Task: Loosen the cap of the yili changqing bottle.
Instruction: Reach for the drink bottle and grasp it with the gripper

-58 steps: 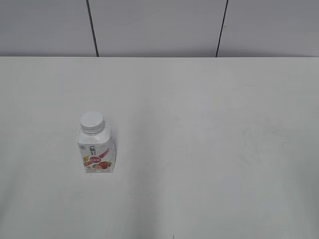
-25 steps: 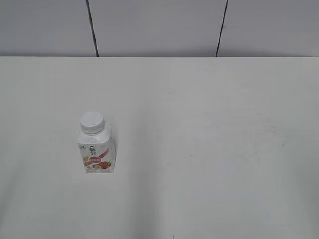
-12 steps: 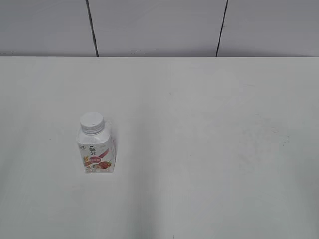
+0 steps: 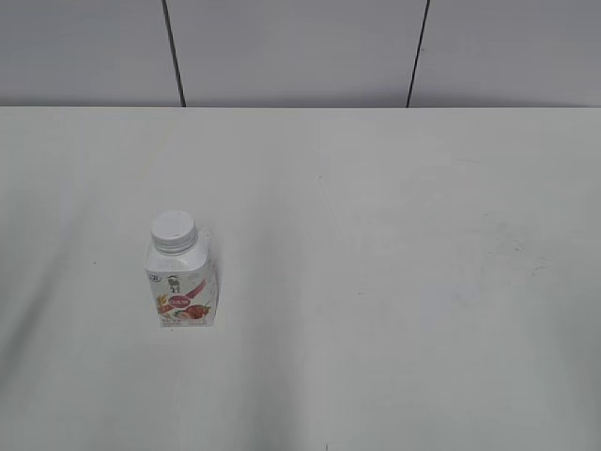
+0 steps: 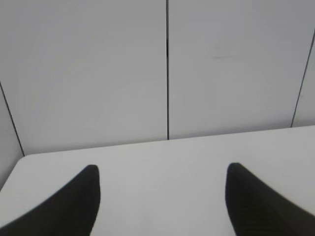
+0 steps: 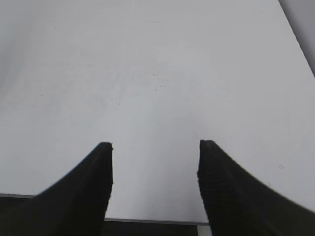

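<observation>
The yili changqing bottle (image 4: pixel 181 287) stands upright on the left half of the white table, white with a pink-red strawberry label. Its white ribbed cap (image 4: pixel 174 230) sits on the neck. Neither gripper shows in the exterior view. In the left wrist view my left gripper (image 5: pixel 162 172) is open and empty, above the table near its far left corner, facing the wall. In the right wrist view my right gripper (image 6: pixel 155 147) is open and empty over the table's front edge. The bottle is out of both wrist views.
The white table (image 4: pixel 394 282) reaches back to a grey panelled wall (image 4: pixel 300 47) with dark seams. The table's front edge (image 6: pixel 152 220) shows under the right jaws, and its right edge (image 6: pixel 298 39) runs at the upper right.
The bottle and cap have not moved. A faint shadow has grown on the table at the far left.
</observation>
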Controlling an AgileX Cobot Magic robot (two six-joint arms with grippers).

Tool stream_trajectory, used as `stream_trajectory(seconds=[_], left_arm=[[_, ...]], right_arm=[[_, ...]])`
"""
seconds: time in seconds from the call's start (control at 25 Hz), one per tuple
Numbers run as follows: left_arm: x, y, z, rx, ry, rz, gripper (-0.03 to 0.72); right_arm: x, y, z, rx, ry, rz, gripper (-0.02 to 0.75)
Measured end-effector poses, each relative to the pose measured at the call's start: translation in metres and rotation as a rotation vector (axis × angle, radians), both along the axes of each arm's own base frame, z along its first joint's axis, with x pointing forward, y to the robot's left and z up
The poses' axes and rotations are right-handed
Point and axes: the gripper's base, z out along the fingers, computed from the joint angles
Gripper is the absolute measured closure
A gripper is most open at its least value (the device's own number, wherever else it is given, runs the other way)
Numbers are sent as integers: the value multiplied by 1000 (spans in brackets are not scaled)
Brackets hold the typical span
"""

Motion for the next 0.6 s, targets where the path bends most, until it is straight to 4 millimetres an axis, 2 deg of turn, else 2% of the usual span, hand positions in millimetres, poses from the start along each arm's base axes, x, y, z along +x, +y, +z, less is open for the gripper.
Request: stream_trajectory(seconds=[0.2, 0.44, 0.6], left_arm=[[22, -4, -39, 22, 54, -23, 200], [35, -13, -50, -26, 103, -74, 200], [42, -20, -71, -33, 165, -115, 200]], right_arm=[[0, 0, 0, 0, 0, 0, 290], [0, 0, 0, 0, 0, 0, 290], [0, 0, 0, 0, 0, 0, 290]])
